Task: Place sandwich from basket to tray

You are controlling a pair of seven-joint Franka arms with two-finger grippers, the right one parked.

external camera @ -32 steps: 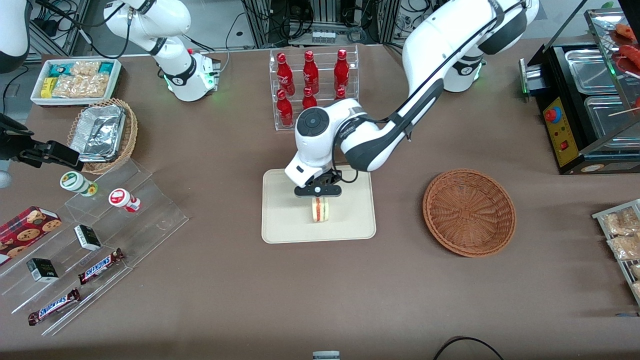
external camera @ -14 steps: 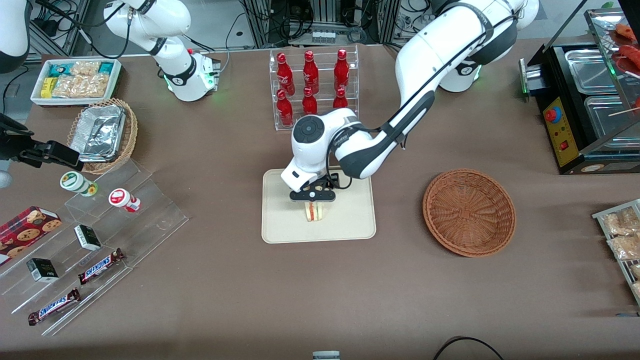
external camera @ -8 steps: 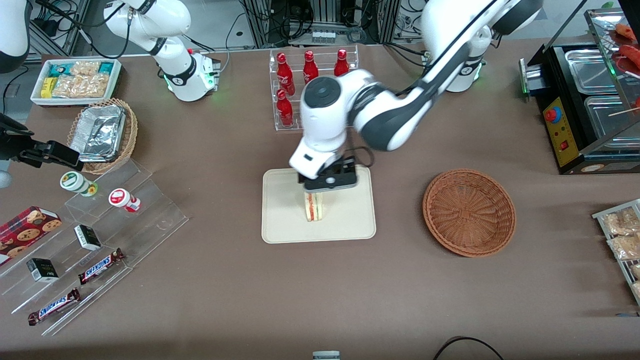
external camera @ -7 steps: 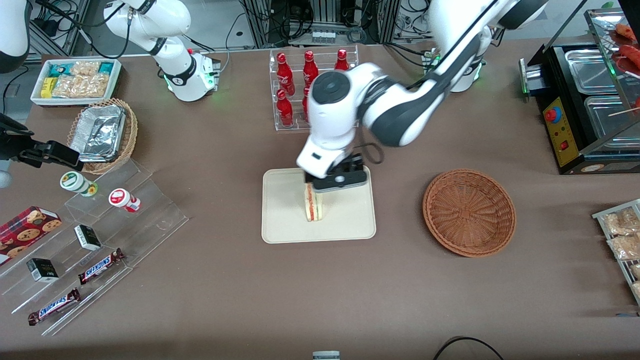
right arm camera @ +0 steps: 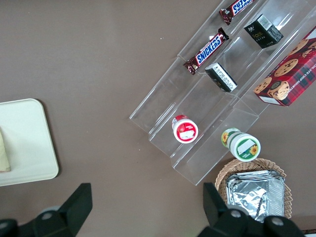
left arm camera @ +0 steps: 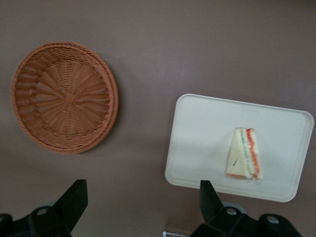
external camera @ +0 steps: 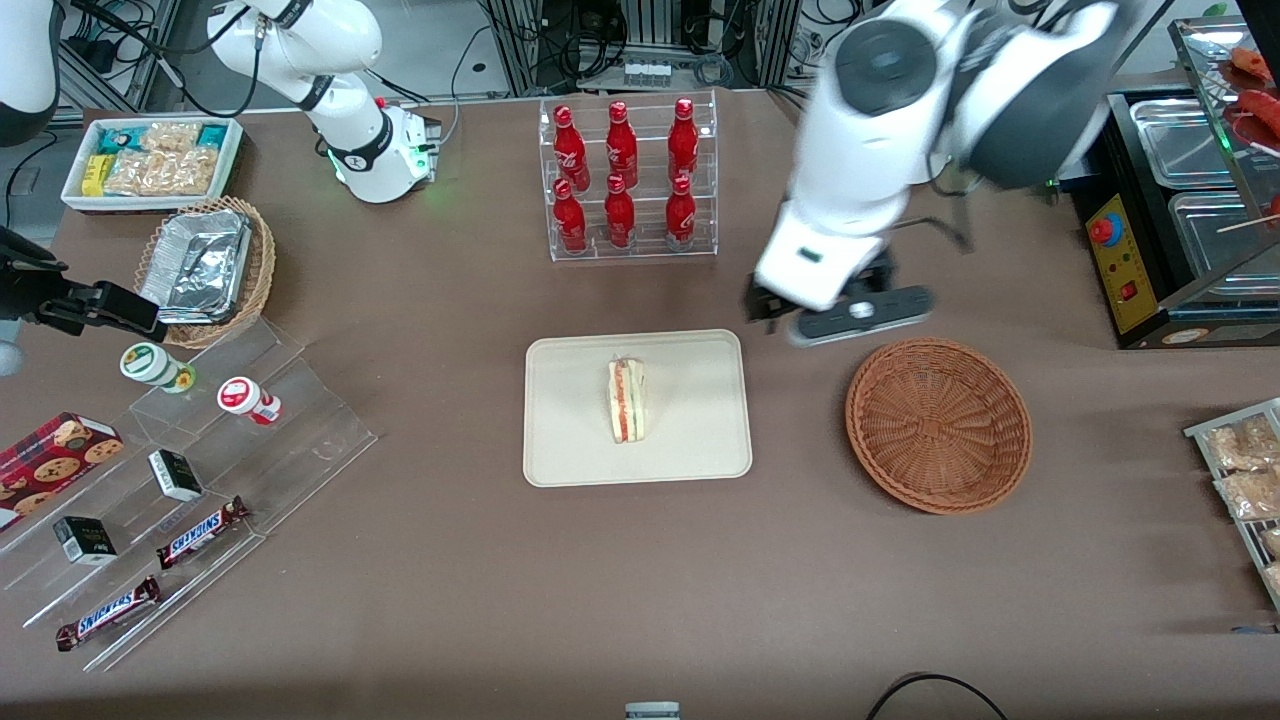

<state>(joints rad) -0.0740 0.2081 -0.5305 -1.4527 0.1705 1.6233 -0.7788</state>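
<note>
The wrapped triangular white-bread sandwich (external camera: 627, 401) lies on the flat cream rectangular tray (external camera: 570, 440); the round reddish-brown wicker basket (external camera: 938, 424) sits empty. The gripper (left arm camera: 140, 205), fingers spread and holding nothing, hangs high above the table; the task looks complete.

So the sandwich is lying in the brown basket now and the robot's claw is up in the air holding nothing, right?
Not quite. The sandwich is lying on the tray, not in the basket, which holds nothing. The front view shows this, and the left wrist view agrees. The rest is right: the end effector is up in the air, open and holding nothing, between the tray and the basket.
</note>
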